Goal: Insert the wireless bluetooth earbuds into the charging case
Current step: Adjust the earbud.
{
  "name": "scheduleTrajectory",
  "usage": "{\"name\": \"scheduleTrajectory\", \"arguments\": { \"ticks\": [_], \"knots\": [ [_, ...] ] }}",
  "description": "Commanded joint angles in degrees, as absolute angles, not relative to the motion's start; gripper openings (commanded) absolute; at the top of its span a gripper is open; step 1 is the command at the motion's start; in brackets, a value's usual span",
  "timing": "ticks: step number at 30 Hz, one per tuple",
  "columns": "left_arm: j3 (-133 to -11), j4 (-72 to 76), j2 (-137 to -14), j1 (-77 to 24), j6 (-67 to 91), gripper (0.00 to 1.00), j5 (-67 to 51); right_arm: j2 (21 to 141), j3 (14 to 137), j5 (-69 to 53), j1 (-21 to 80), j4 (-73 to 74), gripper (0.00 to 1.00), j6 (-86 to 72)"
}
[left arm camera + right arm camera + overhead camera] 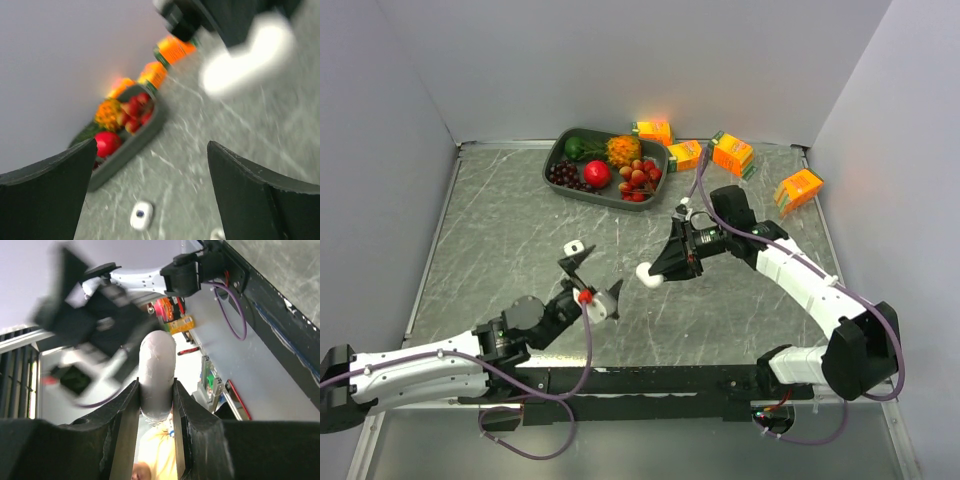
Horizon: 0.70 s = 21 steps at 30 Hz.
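My right gripper is clamped on a smooth white rounded plastic charging case, held up off the grey marbled table. My left gripper gapes wide, empty. A tiny white plastic earbud lies below it, so inserting, I judge, is all ahead.

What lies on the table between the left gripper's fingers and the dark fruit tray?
A small white rounded plastic piece with a dark dot, apart from the dark grey fruit tray; the left wrist view shows it.
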<state>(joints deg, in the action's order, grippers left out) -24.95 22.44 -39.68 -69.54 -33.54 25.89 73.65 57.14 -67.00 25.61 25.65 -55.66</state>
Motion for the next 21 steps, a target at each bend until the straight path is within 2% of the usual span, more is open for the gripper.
{"name": "scheduleTrajectory", "arguments": {
  "ticks": [1, 5, 7, 11, 12, 15, 21],
  "knots": [
    [-21.8, 26.3, -38.2, -69.7, -37.7, 0.96, 20.3, 71.0, 58.4, -68.1, 25.4, 25.9, 0.0, -56.0],
    [-20.0, 28.4, -37.4, -70.0, -43.7, 0.99, 16.9, 70.1, 59.2, -67.5, 26.0, 25.8, 0.0, -57.4],
    [-20.0, 29.3, -38.7, -70.0, -44.9, 0.95, 16.2, 70.2, 59.9, -67.1, 26.6, 27.4, 0.0, -56.7],
    [-20.7, 31.0, -41.1, -70.1, -48.4, 0.81, 13.4, 70.7, 60.6, -66.3, 27.9, 27.1, 0.0, -57.3],
    [-21.4, 30.9, -42.5, -70.2, -48.6, 0.73, 12.9, 71.1, 60.6, -66.1, 28.0, 26.9, 0.0, -57.5],
    [-21.7, 33.3, -44.5, -70.2, -48.3, 0.61, 10.6, 72.5, 61.0, -65.8, 28.3, 24.8, 0.0, -58.9],
    [-22.8, 35.9, -45.6, -71.0, -46.8, 0.66, 8.1, 74.0, 59.9, -65.8, 28.8, 19.3, 0.0, -62.1]
  ]
}}
